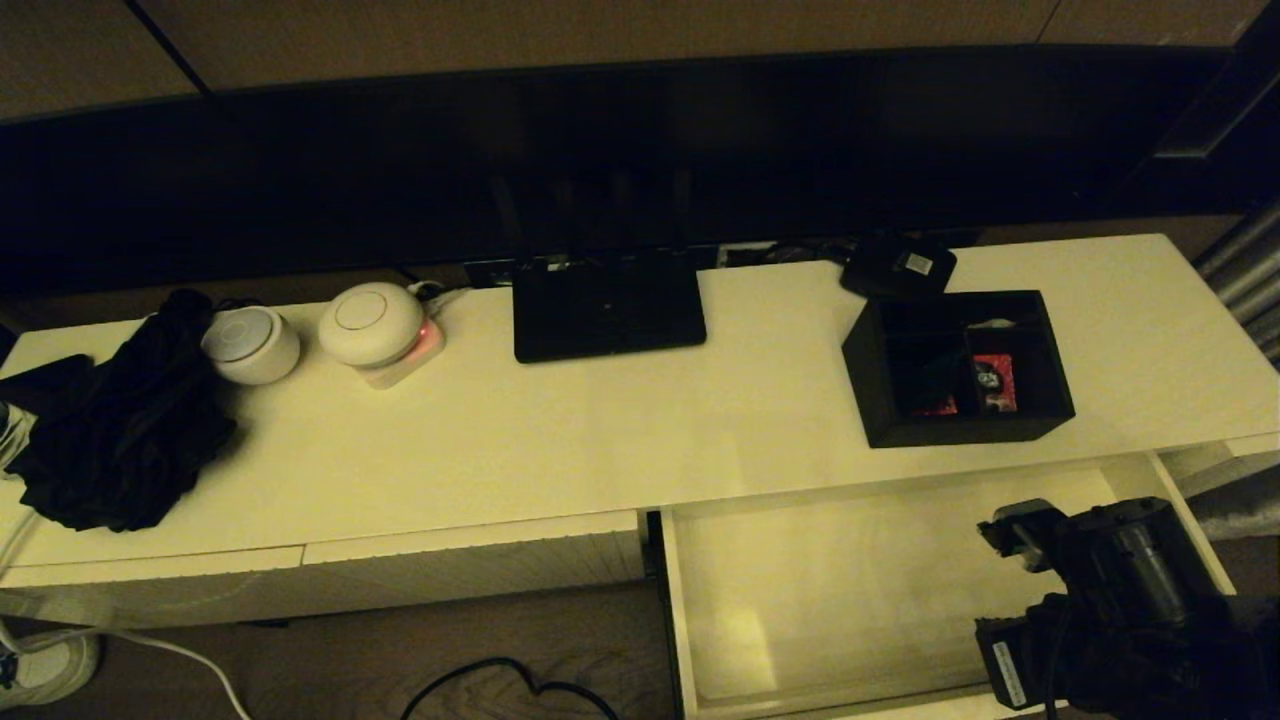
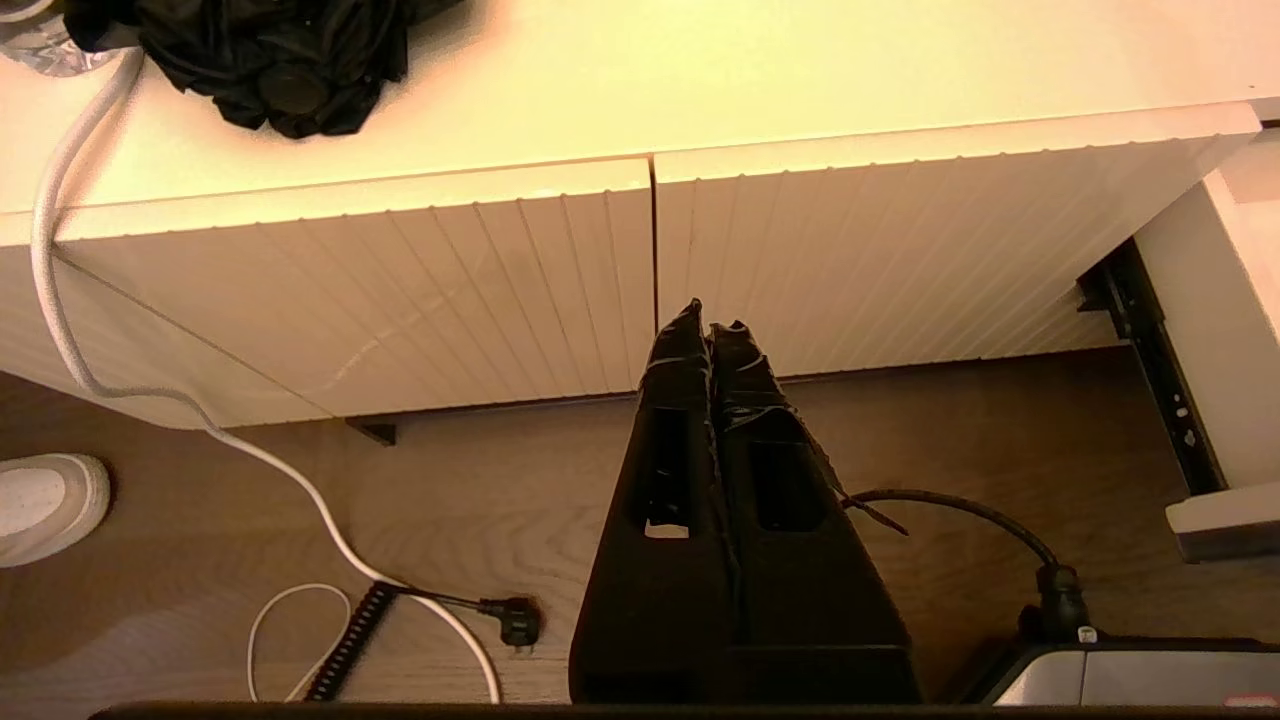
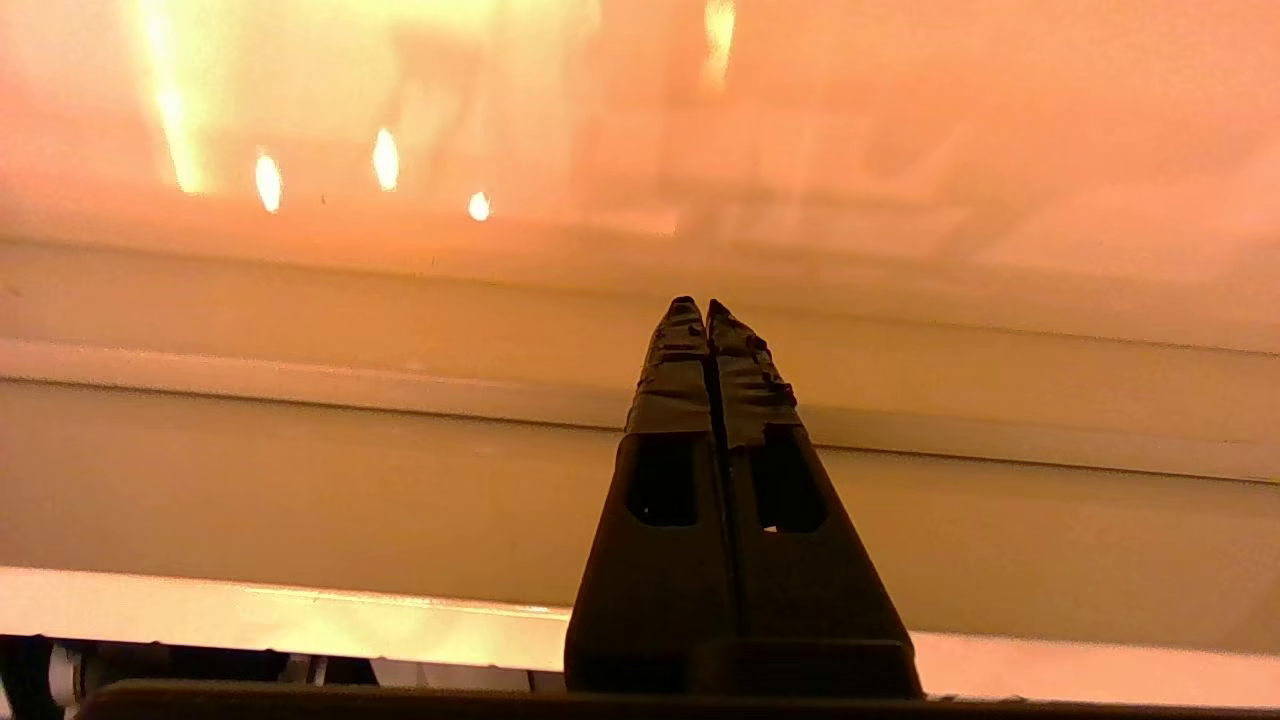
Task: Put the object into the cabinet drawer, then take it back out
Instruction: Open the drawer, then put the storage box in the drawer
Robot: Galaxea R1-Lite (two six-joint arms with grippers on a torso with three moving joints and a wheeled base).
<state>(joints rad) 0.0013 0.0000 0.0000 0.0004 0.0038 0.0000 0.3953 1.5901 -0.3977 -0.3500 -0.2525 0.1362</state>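
Observation:
The black organiser box (image 1: 960, 370) stands on the cabinet top at the right, open-topped, with red-and-white packets showing between its dividers. Just in front of it the wide cream drawer (image 1: 830, 590) is pulled out, and its pale inside holds nothing. My right arm (image 1: 1110, 600) hangs over the drawer's front right corner. The right gripper (image 3: 697, 303) is shut on nothing and points into the drawer (image 3: 300, 480). My left gripper (image 2: 708, 325) is shut and empty, low in front of the closed ribbed drawer fronts (image 2: 450, 290), and is outside the head view.
On the cabinet top are a flat black router (image 1: 608, 305), a small black device with a white label (image 1: 898, 265), two white round devices (image 1: 250, 343) (image 1: 372, 322) and a heap of black cloth (image 1: 120, 420). Cables (image 2: 300, 500) and a white shoe (image 2: 45, 505) lie on the wooden floor.

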